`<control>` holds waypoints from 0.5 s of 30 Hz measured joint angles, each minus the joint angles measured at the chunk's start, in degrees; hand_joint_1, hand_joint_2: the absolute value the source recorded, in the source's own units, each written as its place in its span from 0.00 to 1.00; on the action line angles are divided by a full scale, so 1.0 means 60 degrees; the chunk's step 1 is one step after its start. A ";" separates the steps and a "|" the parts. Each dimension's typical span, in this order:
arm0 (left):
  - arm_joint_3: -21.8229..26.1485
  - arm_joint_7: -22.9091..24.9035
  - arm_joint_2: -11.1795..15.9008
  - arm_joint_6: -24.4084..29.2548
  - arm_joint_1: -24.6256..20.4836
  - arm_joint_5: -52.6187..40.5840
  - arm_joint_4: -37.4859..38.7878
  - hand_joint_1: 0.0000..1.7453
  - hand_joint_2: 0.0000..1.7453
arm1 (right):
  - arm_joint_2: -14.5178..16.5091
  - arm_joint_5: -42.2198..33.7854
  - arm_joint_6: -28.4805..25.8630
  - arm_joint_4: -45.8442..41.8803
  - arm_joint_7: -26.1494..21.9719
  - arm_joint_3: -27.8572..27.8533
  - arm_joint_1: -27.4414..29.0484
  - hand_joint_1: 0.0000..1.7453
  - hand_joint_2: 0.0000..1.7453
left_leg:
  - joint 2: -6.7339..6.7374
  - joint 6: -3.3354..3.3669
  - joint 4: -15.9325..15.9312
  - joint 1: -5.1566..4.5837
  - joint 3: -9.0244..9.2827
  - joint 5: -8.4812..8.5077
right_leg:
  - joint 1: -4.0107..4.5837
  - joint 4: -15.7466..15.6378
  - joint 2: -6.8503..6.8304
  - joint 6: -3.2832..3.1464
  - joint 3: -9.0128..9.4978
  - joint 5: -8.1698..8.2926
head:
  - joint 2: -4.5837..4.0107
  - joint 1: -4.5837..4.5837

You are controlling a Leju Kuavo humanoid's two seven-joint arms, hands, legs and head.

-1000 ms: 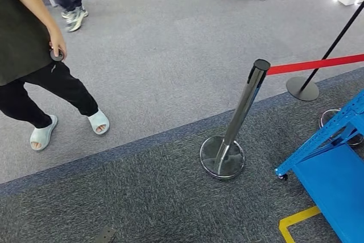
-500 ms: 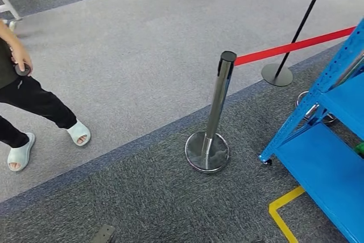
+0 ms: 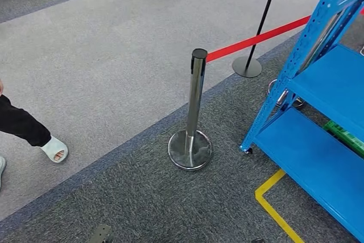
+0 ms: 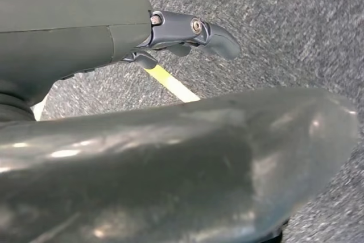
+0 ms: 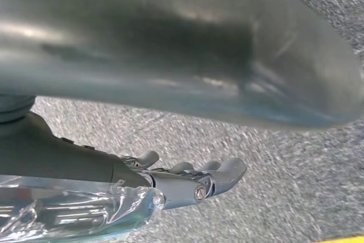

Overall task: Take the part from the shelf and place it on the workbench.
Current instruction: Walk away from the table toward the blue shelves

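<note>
Left hand [image 4: 189,32] and right hand [image 5: 193,180] hang over carpet, fingers extended, holding nothing. Blue shelf [image 3: 330,89] stands beside chrome stanchion [image 3: 191,112]; a green thing [image 3: 345,135] lies on the floor behind its lower level.

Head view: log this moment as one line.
stage: nearing shelf | blue metal shelf: at right | chrome stanchion post: upright, ahead | left hand: empty | right hand: empty
</note>
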 joint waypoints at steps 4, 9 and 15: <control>0.0137 0.0005 -0.0052 -0.0020 0.0036 0.0015 0.0000 0.00 0.00 | 0.0001 -0.0030 -0.0037 0.0000 -0.0013 0.0001 -0.0039 0.00 0.00 | 0.0401 0.0206 -0.0046 -0.0022 0.0022 0.0024 | 0.0028 0.1688 -0.0814 0.0109 -0.0779 -0.0987 | -0.0001 0.0107; 0.0173 -0.0027 -0.0056 -0.0046 0.0028 -0.0273 0.0000 0.00 0.00 | -0.0005 -0.0101 -0.0030 0.0000 0.0144 -0.0047 -0.0030 0.00 0.00 | 0.0888 0.0178 -0.0033 -0.0052 0.0116 -0.0057 | 0.0026 0.1625 -0.1131 0.0139 -0.0619 -0.0670 | -0.0001 0.0110; 0.0167 -0.0286 -0.0025 -0.0117 -0.0021 -0.0342 0.0000 0.00 0.00 | -0.0001 -0.0101 -0.0024 0.0000 0.0298 -0.0078 -0.0060 0.00 0.00 | 0.1255 -0.0115 -0.0029 -0.0137 0.0266 -0.0176 | 0.0073 0.0123 -0.1357 -0.0140 0.0136 -0.0134 | -0.0004 0.0055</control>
